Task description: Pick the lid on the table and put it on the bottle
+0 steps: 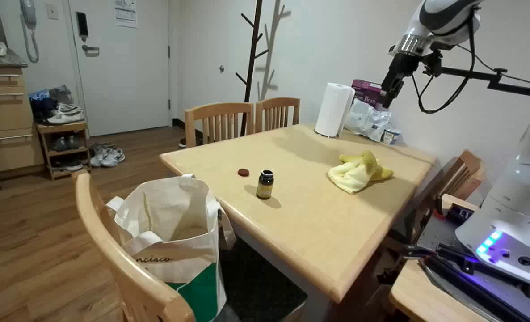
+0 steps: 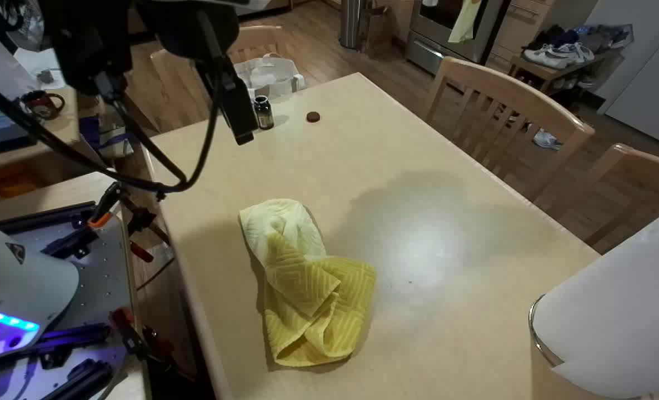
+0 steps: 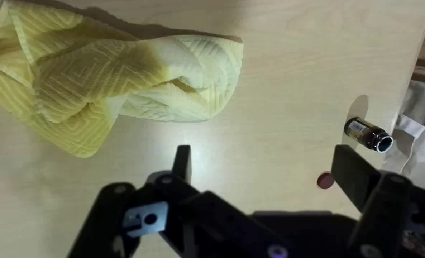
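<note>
"Where's the lid (image 1: 243, 172) in an exterior view?"

"Near mid-frame on the table (image 1: 300, 223), up and left of the upright, open bottle (image 1: 265, 187), not touching it."

"And the gripper (image 3: 264, 165)?"

"Along the bottom of the wrist view, its jaws standing wide apart. A yellow cloth (image 3: 126, 79) lies crumpled at upper left there."

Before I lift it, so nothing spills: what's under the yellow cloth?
The yellow cloth lies on the tabletop; anything else its folds may cover is hidden. The lid and bottle stand apart from it.
</note>
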Motion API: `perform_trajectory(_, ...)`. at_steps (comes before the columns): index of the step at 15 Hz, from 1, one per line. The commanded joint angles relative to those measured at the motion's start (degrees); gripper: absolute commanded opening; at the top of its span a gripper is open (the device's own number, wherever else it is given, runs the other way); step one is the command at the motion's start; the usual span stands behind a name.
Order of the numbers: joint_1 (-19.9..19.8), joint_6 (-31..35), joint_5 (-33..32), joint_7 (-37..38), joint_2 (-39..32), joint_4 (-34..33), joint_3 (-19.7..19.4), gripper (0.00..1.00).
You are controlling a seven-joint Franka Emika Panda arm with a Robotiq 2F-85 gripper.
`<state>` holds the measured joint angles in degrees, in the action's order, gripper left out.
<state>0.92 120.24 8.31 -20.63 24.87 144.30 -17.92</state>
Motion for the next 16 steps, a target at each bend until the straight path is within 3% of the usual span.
perform_trajectory(1,-1.89,-0.23,0.88,-0.71,-0.27,-0.11,1.75,1.00)
perform_trajectory(4,0.17,1.99,1.54,-0.22,-2.95,-2.59,4.49,1.00)
perform_trajectory(10,4.11,8.78,-1.68,1.90,-11.18,-9.03,14.01,1.00)
perform_trajectory(14,5.67,21.95,-4.87,1.49,-21.02,-13.17,19.02,1.00)
perform_trajectory(16,5.85,24.56,-5.45,-0.51,-23.13,-13.54,19.84,1.00)
